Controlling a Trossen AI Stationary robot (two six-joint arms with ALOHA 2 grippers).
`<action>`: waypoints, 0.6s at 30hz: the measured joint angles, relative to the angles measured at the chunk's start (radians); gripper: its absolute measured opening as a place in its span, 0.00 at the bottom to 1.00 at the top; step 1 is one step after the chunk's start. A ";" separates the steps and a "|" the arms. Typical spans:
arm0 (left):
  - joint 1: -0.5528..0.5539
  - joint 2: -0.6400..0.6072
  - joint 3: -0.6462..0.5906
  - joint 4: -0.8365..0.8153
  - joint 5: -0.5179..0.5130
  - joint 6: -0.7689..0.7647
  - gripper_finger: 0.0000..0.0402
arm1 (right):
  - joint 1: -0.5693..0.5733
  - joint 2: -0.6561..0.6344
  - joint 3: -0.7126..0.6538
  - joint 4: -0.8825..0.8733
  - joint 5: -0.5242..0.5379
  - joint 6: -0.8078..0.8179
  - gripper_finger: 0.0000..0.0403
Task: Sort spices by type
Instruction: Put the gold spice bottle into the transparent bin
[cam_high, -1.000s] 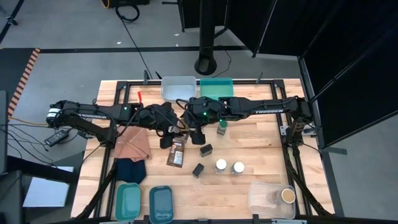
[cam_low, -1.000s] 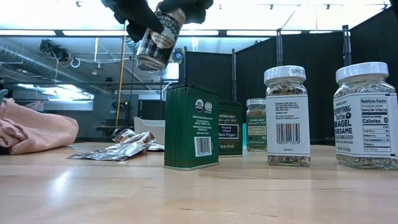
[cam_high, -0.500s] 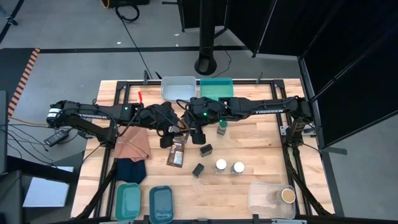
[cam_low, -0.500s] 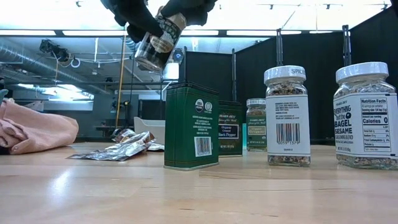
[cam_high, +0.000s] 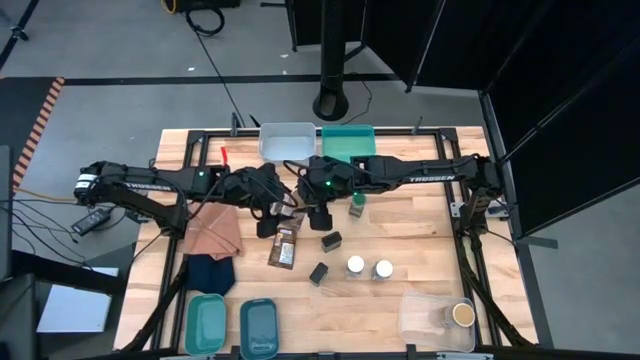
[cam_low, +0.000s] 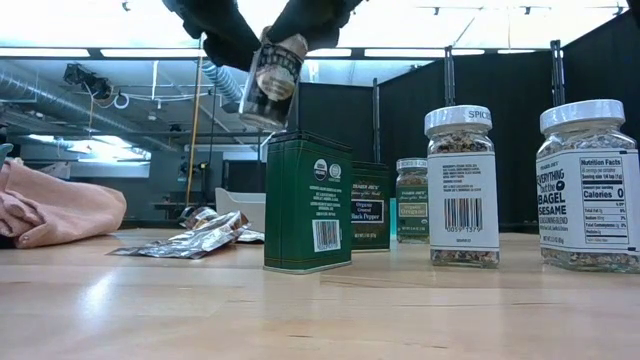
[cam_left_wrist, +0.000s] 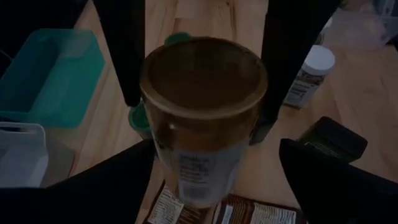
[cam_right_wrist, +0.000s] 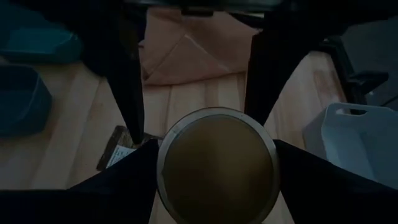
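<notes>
You see a clear, glossy glass jar held above a green tin with a smooth metal sheen; crinkled foil packets lie beside it on matt wood table.

Grey floor — black curtains, ceiling strip lights.

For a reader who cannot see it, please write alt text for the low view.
Two dark pincers meet around a tan-topped jar held tilted in the air above a green tin. Two white-lidded jars stand at the right, a pink cloth at the left.
</notes>
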 joint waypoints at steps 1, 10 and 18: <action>0.000 -0.001 0.000 -0.003 0.000 0.000 0.89 | 0.000 0.000 0.000 -0.004 0.000 0.005 0.71; 0.001 -0.021 0.000 -0.112 -0.026 0.000 0.89 | 0.002 -0.037 0.000 -0.138 -0.001 0.029 0.71; 0.024 -0.024 -0.001 -0.135 -0.030 0.002 0.88 | 0.041 -0.172 0.001 -0.377 0.002 0.113 0.71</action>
